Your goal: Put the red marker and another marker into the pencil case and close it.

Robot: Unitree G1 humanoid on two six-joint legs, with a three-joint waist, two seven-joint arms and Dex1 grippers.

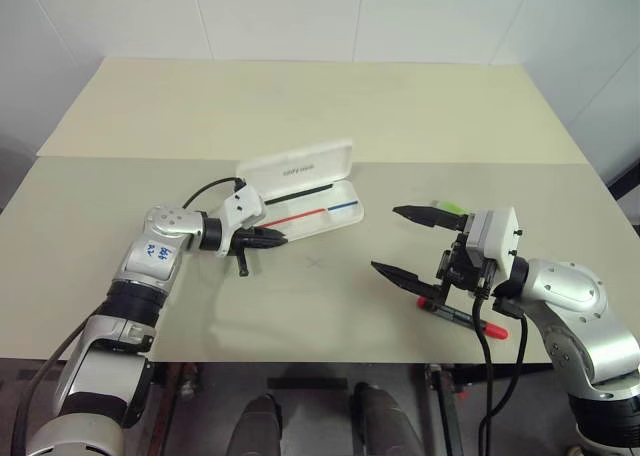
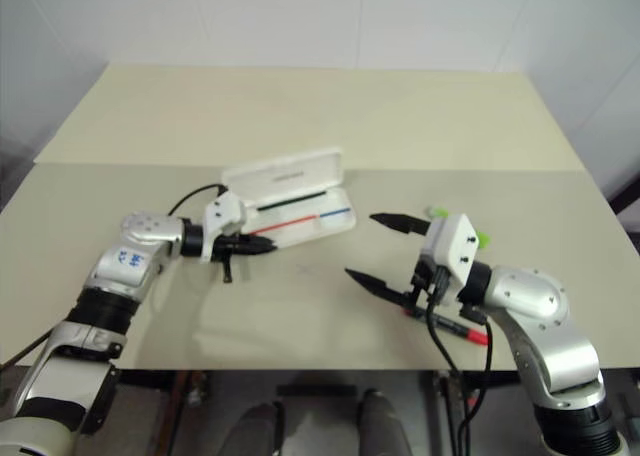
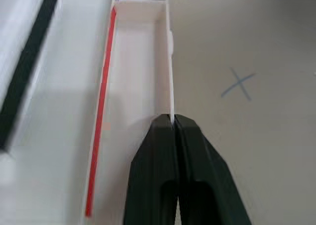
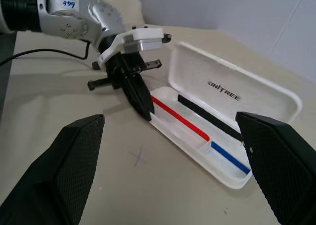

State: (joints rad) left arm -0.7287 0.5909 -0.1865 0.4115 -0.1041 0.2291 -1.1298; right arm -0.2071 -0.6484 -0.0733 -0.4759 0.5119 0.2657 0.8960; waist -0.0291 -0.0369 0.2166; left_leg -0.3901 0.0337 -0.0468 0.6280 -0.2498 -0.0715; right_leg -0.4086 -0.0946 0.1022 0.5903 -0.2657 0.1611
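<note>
The white pencil case (image 1: 318, 216) lies open at mid-table, its lid (image 4: 232, 87) with dark lettering tilted up at the back. My left gripper (image 1: 279, 240) is shut on the thin front wall (image 3: 168, 62) of the case near its left end. The red marker (image 1: 470, 319) lies on the table near the front edge, under my right wrist. The lime-green marker (image 1: 451, 209) rests just beyond my right gripper (image 1: 385, 239). That gripper hovers wide open, pointing left toward the case, with nothing between its fingers.
Inside the case run a red stripe (image 4: 180, 117), a blue stripe (image 4: 231, 156) and a black strip (image 4: 210, 117). A small blue X (image 1: 316, 261) is drawn on the beige table (image 1: 300, 106) in front of the case. White walls stand behind the table.
</note>
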